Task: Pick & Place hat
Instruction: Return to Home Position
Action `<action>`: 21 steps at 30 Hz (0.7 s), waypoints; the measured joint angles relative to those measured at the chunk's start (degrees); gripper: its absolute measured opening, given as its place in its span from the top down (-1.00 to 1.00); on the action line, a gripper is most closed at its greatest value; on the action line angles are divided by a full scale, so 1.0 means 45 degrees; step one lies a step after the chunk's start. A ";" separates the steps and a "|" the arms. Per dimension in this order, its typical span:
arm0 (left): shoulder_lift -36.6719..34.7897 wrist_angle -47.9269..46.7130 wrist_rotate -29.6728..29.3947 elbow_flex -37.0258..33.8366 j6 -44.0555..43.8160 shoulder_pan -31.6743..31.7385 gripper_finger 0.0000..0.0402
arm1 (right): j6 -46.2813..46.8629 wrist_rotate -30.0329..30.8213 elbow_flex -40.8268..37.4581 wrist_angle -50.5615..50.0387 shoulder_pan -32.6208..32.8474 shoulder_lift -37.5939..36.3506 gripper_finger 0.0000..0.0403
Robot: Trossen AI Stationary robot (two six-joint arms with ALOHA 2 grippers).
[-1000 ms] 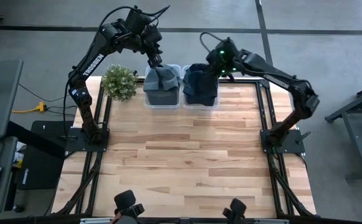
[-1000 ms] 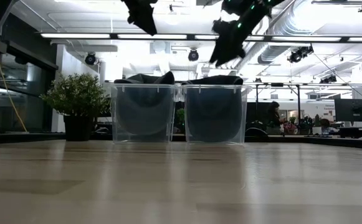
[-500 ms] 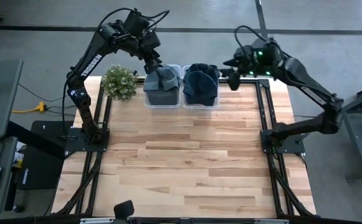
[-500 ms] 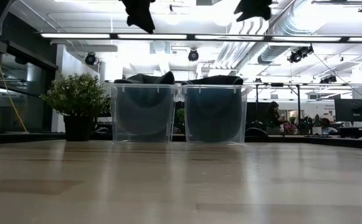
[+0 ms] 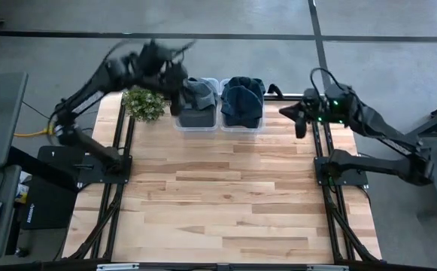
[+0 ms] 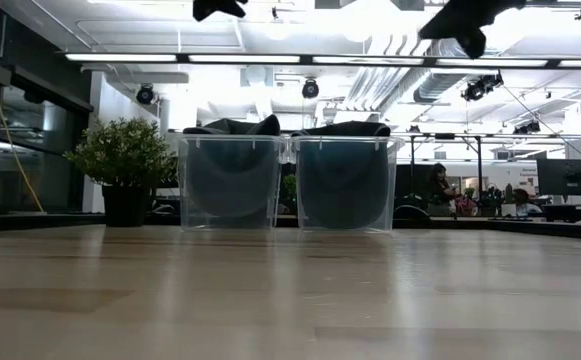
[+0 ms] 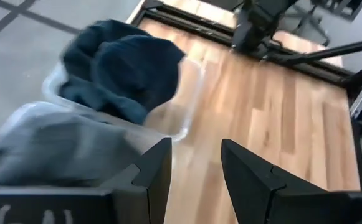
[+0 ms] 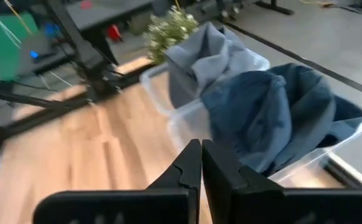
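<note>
Two clear bins stand side by side at the table's far edge. The left bin (image 5: pixel 195 119) holds grey hats (image 5: pixel 197 92), the right bin (image 5: pixel 242 120) dark blue hats (image 5: pixel 242 98); both piles reach above the rims. My left gripper (image 7: pixel 196 168) hangs open and empty in the air by the grey bin's left side (image 5: pixel 173 90). My right gripper (image 8: pixel 200 152) is shut on nothing, high near the table's far right corner (image 5: pixel 297 120), well clear of the blue hats (image 8: pixel 274 115).
A small potted plant (image 5: pixel 144 103) stands left of the grey bin, close under my left arm. The wooden tabletop (image 5: pixel 226 196) stretches bare in front of the bins. Black frame rails (image 5: pixel 320 143) run along the table's sides.
My right gripper has swung away from above the blue bin toward the table's right edge, staying high. My left gripper has drawn back from above the grey bin toward the table's near edge, its arm folding back fast. The hats lie in their bins as before.
</note>
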 joint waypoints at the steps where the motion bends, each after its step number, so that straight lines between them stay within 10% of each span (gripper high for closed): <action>1: -0.0622 0.0943 -0.0317 -0.1244 -0.0498 -0.0438 0.31 | 0.0140 -0.0012 -0.0215 0.0078 0.0121 -0.0336 0.93; 11: -0.7263 1.2124 -0.4018 -1.3640 -0.6033 -0.4480 0.31 | 0.0350 -0.0217 -0.2249 -0.0049 0.0917 -0.3368 0.98; 21: -1.1016 1.5531 -0.8701 -1.9279 -0.7891 -0.7171 0.31 | 0.2621 -0.0669 -0.6509 0.1686 0.1134 -0.7661 0.99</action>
